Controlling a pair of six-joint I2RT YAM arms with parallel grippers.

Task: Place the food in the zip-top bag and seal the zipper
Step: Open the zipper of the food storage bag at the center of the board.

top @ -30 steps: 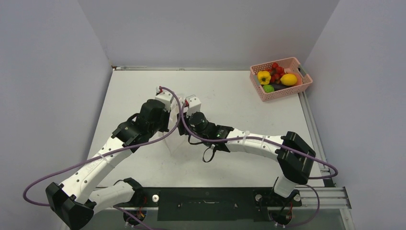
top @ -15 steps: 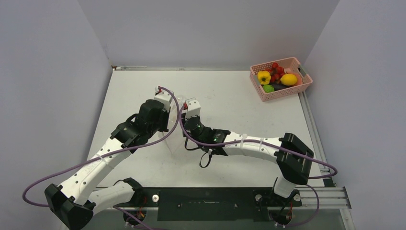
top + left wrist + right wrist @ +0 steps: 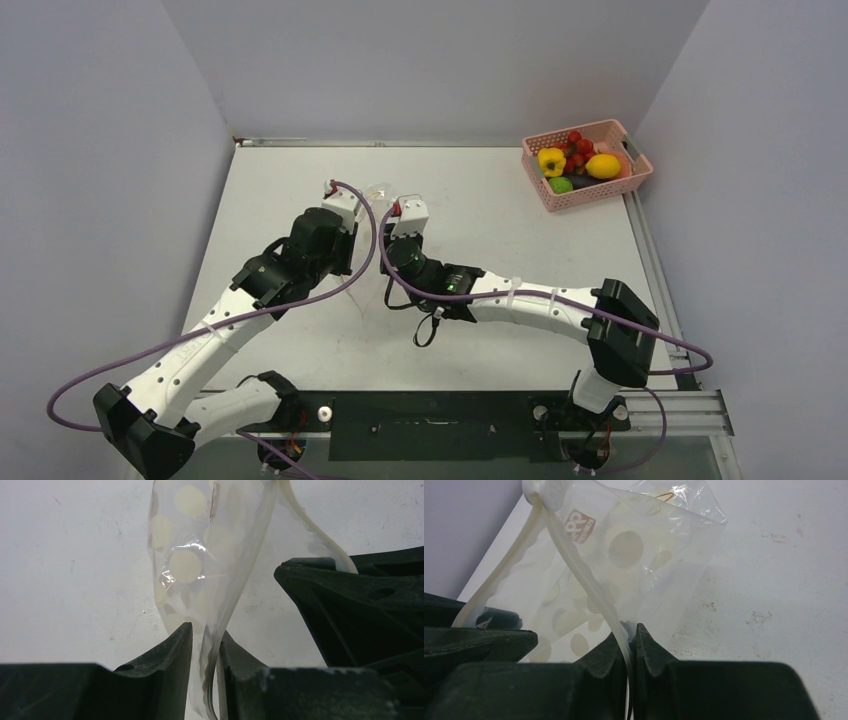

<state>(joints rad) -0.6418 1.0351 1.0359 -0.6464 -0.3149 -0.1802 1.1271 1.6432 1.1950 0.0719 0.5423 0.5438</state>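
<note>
- Top view: two arms, the left arm (image 3: 215,325) and the right arm (image 3: 530,300), meet at mid-bench (image 3: 500,220).
- The one zip-top bag (image 3: 377,190) is held between their wrists. It shows only as a faint clear glint, and its outline is hard to trace.
- One pink basket (image 3: 632,180) sits at the far right corner, well apart from the bag, and all the food is in it.
- The food counts one yellow pepper (image 3: 551,160), one lemon (image 3: 603,166), one green piece (image 3: 561,185) and one tomato cluster (image 3: 577,147), its tomatoes too small to count.
- There is also one eggplant (image 3: 582,181), mostly hidden under the others.
- Left wrist view: the left gripper (image 3: 206,632) is part open around a fold of the bag's film, which is printed with pale dots. The bag's top is cut off by the frame edge.
- Right wrist view: the right gripper (image 3: 630,630) pinches the zipper (image 3: 584,580), a whitish strip that rises up and left. The strip's other branch runs down behind the left gripper's dark body.
</note>
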